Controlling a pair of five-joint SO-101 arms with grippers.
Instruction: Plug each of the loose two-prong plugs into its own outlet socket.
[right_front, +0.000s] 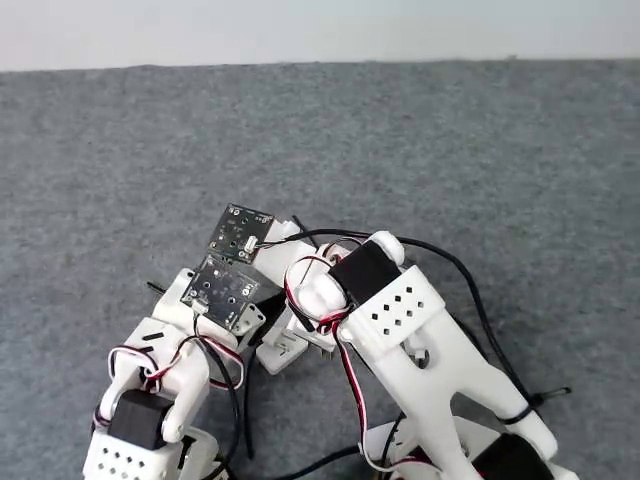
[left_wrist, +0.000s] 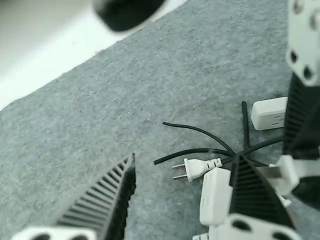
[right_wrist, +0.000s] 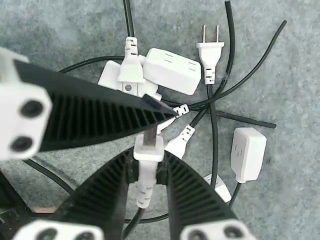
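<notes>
**High view.** The left arm is rising from the lower left of the frame and the right arm from the lower right. Both are leaning in over the middle of the grey mat. Two wrist camera boards are sitting one just above the other, left of centre. A white outlet block is lying on the mat between the arms, just below the boards.

**Left wrist view.** The left gripper is standing wide open and holding nothing, its ribbed black fingers spreading to lower left and lower right. A loose two-prong plug is lying on the mat between the fingertips, prongs pointing left, touching neither finger. A white socket block is lying just beside the lower-right finger. Another outlet socket is sitting at the right edge, near the black cords.

**Right wrist view.** The right gripper is clamping a white plug at lower centre, one finger pressing each side, prongs pointing up the frame. The other arm's ribbed finger is crossing in from the left edge, its tip just over those prongs. A double outlet is lying at upper centre. A free plug is lying at upper right, and a single outlet is lying at the right.
</notes>
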